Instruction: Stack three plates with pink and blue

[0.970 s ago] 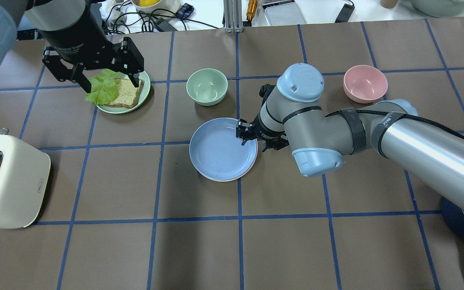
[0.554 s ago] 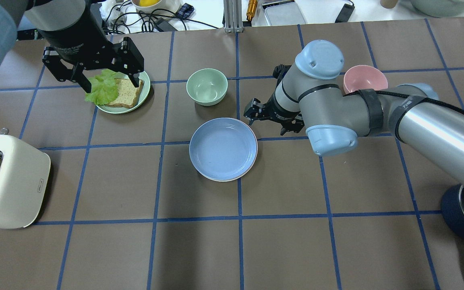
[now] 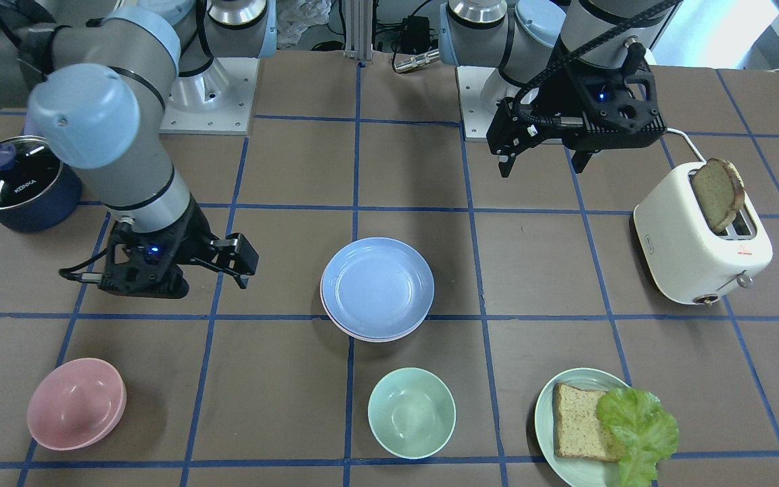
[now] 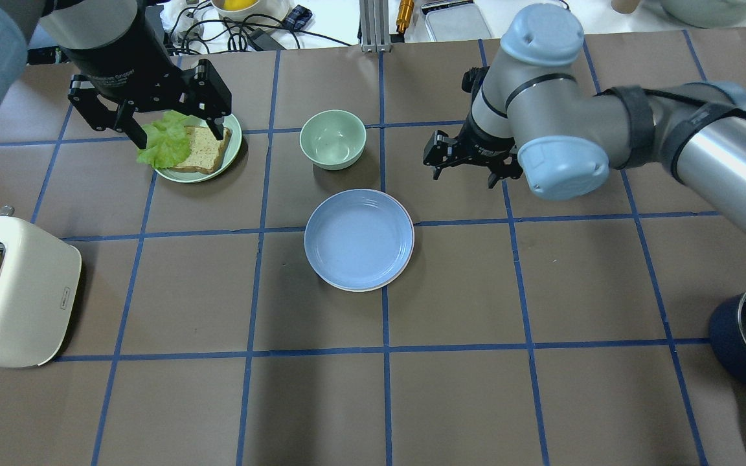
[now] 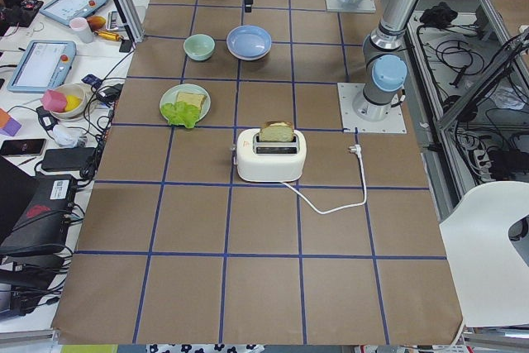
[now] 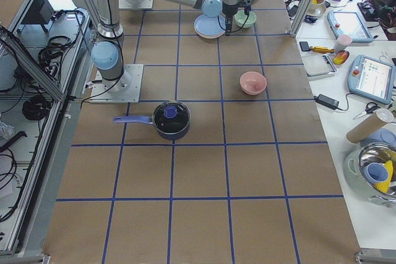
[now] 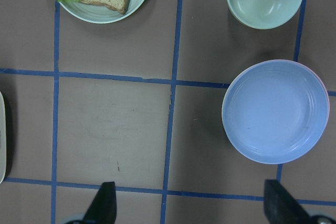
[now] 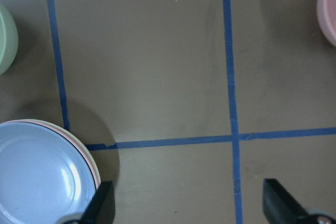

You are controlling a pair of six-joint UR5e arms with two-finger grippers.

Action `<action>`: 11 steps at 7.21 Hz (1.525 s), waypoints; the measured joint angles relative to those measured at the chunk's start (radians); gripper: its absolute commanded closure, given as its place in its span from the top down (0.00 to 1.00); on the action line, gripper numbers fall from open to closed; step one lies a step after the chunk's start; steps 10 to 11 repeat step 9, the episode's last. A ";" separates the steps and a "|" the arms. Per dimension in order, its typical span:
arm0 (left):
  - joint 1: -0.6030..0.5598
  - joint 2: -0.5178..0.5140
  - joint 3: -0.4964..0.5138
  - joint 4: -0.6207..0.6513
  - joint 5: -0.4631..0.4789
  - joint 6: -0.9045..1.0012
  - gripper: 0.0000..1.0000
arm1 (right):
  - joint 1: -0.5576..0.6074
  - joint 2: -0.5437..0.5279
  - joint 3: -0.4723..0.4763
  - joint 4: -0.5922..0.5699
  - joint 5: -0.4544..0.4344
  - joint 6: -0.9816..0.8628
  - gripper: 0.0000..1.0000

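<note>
Three plates (image 4: 359,239) lie stacked, blue topmost; left gripper (image 4: 180,134) and right gripper (image 4: 463,177) both gape empty.

toaster (image 3: 700,250) with bread (image 3: 717,193), mint bowl (image 3: 411,412), pink bowl (image 3: 76,404); lidded saucepan (image 3: 14,182)

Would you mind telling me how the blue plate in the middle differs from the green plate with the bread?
The blue plate is empty; the green plate carries bread and lettuce. The blue plate rests on other plates; the green plate lies alone on the table. Both are round and shallow.
</note>
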 measured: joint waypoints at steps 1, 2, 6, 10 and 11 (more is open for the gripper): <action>0.000 0.001 0.000 0.000 0.000 0.000 1.00 | -0.018 -0.023 -0.063 0.088 -0.004 -0.027 1.00; 0.000 0.002 -0.001 0.000 0.000 0.000 1.00 | -0.026 -0.054 -0.103 0.155 -0.004 -0.039 1.00; 0.000 0.003 -0.003 0.000 0.000 0.000 1.00 | -0.035 -0.124 -0.114 0.259 -0.065 -0.066 1.00; 0.000 0.003 -0.003 0.000 -0.001 0.000 1.00 | -0.038 -0.144 -0.112 0.282 -0.096 -0.129 1.00; 0.000 0.003 -0.003 0.000 -0.001 0.000 1.00 | -0.038 -0.144 -0.112 0.282 -0.096 -0.129 1.00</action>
